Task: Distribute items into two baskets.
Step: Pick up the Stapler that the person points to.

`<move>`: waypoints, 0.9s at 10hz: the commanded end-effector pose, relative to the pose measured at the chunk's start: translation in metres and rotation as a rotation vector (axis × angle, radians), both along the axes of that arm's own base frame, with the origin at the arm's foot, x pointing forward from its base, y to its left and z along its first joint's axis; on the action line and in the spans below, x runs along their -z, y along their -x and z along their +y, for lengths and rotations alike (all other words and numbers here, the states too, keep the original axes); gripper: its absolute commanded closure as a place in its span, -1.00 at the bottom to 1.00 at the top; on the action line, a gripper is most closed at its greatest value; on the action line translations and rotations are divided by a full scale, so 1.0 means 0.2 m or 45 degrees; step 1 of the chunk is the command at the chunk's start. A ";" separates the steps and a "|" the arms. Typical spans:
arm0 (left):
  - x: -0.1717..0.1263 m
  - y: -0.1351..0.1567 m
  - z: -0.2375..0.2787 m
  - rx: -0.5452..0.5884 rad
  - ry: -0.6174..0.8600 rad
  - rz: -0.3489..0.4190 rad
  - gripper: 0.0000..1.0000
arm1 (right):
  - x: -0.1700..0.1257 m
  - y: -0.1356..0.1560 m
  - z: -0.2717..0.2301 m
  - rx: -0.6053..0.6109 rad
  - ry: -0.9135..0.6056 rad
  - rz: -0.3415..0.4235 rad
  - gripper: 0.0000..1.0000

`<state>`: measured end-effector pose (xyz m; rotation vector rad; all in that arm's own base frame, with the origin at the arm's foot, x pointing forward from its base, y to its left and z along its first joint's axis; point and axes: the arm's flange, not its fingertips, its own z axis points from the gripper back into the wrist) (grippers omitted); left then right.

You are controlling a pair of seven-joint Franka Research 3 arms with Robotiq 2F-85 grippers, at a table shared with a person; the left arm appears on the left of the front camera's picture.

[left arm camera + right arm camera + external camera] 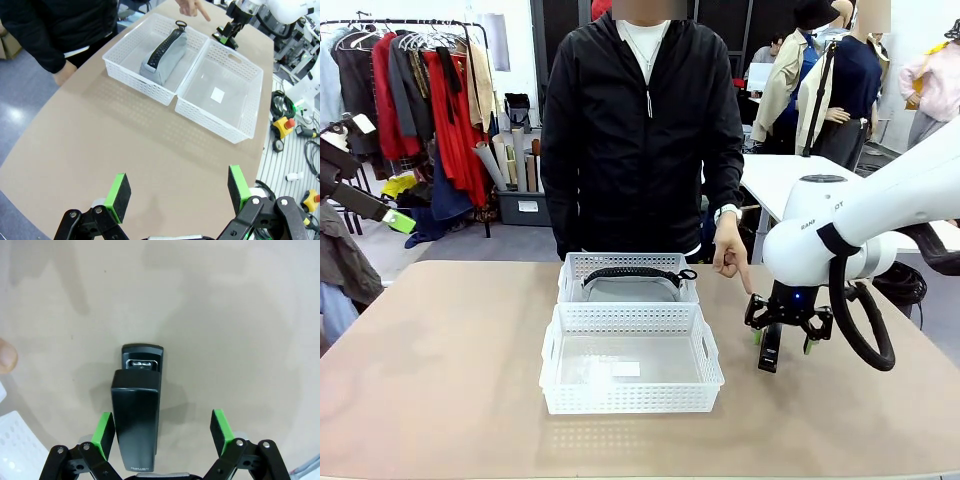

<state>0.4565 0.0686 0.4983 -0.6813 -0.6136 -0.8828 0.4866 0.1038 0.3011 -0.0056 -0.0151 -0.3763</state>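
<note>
White plastic frames the job at its midpoint: of the two baskets set one behind the other in the middle of the bench (440, 380), the far basket (575, 285) already holds the grey waist bag (630, 292), while the near basket (630, 398) carries nothing but a small white label (625, 369). The bag lies lengthwise along its basket, its long axis running left to right across the bench, black strap (630, 272) uppermost and the strap's ring toward the robot's right. What is left, by the look of it, is the black stapler (136, 415), which sits on the bare bench to the right of the near basket, clear of its rim. The right gripper (782, 345) hangs low over it with its jaws spread wide and nothing in its hold; in the right wrist view one green pad (106, 432) stands just beside the stapler's flank and the other well off it. The stapler's long axis runs from the robot's side toward the person, crosswise to the line between the pads, with its metal-mouthed end pointing away toward the far side. The person's hand (728, 258) points a finger down at the bench just beyond it. The left gripper (179, 190), equally wide open and empty, waits high above the bench's left end, well apart from the baskets.
</note>
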 end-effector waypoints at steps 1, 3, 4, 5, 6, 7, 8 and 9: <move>-0.01 -0.01 0.01 -0.002 0.000 -0.001 -1.00 | -0.04 0.03 0.05 0.112 -0.032 0.032 -1.00; -0.01 -0.01 0.01 -0.002 0.000 -0.001 -1.00 | -0.07 0.06 0.08 0.138 -0.071 0.032 -1.00; -0.01 -0.01 0.01 -0.002 0.000 -0.001 -1.00 | -0.07 0.07 0.10 0.171 -0.055 0.065 -1.00; -0.01 -0.01 0.01 -0.002 0.000 -0.001 -1.00 | -0.08 0.08 0.12 0.190 -0.038 0.059 -1.00; -0.01 -0.01 0.01 -0.002 0.000 -0.001 -1.00 | -0.07 0.08 0.13 0.192 -0.026 0.057 -1.00; -0.01 -0.01 0.01 -0.002 0.000 -0.001 -1.00 | -0.06 0.07 0.14 0.184 -0.015 0.069 -1.00; -0.01 -0.01 0.01 -0.002 0.000 -0.001 -1.00 | -0.05 0.08 0.15 0.181 -0.014 0.078 -1.00; -0.01 -0.01 0.01 -0.002 0.000 -0.001 -1.00 | -0.04 0.08 0.16 0.191 0.010 0.074 -0.95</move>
